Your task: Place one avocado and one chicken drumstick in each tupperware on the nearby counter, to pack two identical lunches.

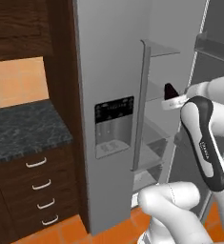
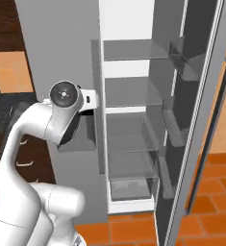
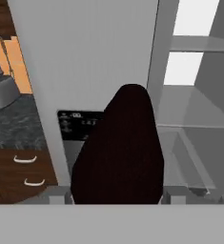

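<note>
Between hand's (image 3: pixel 117 198) fingers, upright avocado (image 3: pixel 118 147).

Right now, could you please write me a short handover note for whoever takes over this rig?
Gripper: fingers closed on a dark oval item, apparently an avocado, held in front of the fridge, whose right door is open.
Counter: to the left of the fridge; no tupperware in view.
Fridge shelves: no food visible on them.
Done: one item picked from the fridge, it seems.
Left: carry it to a tupperware, then pack the rest; progress there cannot be judged.
</note>
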Tool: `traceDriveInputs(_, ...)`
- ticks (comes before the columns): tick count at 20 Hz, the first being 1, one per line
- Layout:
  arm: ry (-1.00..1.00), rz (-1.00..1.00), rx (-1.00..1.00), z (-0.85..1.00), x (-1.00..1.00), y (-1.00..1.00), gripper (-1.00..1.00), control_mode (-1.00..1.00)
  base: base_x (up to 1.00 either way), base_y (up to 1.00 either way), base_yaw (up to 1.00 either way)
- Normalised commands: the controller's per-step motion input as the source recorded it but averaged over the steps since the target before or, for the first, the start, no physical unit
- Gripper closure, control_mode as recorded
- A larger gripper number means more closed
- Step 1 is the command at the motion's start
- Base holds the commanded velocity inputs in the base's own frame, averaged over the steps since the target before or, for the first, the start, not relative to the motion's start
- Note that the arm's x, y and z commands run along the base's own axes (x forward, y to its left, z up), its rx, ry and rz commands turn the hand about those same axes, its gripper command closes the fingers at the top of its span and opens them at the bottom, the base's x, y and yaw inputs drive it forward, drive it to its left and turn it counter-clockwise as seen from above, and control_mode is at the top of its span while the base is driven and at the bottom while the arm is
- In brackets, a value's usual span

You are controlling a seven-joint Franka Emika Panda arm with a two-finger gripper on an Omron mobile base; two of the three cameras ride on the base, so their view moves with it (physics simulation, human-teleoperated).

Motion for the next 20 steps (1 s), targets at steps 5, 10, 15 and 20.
traceDriveInputs(5, 0.0, 0.0, 0.0, 0.0, 0.0, 0.0, 1.0, 1.0, -0.05, 1.0, 0.09)
traceDriveInputs(10, 0.0, 0.0, 0.0, 0.0, 0.0, 0.0, 1.0, 1.0, -0.05, 1.0, 0.27)
traceDriveInputs(15, 0.0, 0.0, 0.0, 0.0, 0.0, 0.0, 1.0, 1.0, -0.02, 1.0, 0.48)
traceDriveInputs(20, 0.0, 0.0, 0.0, 0.0, 0.0, 0.0, 1.0, 1.0, 0.03, 1.0, 0.47)
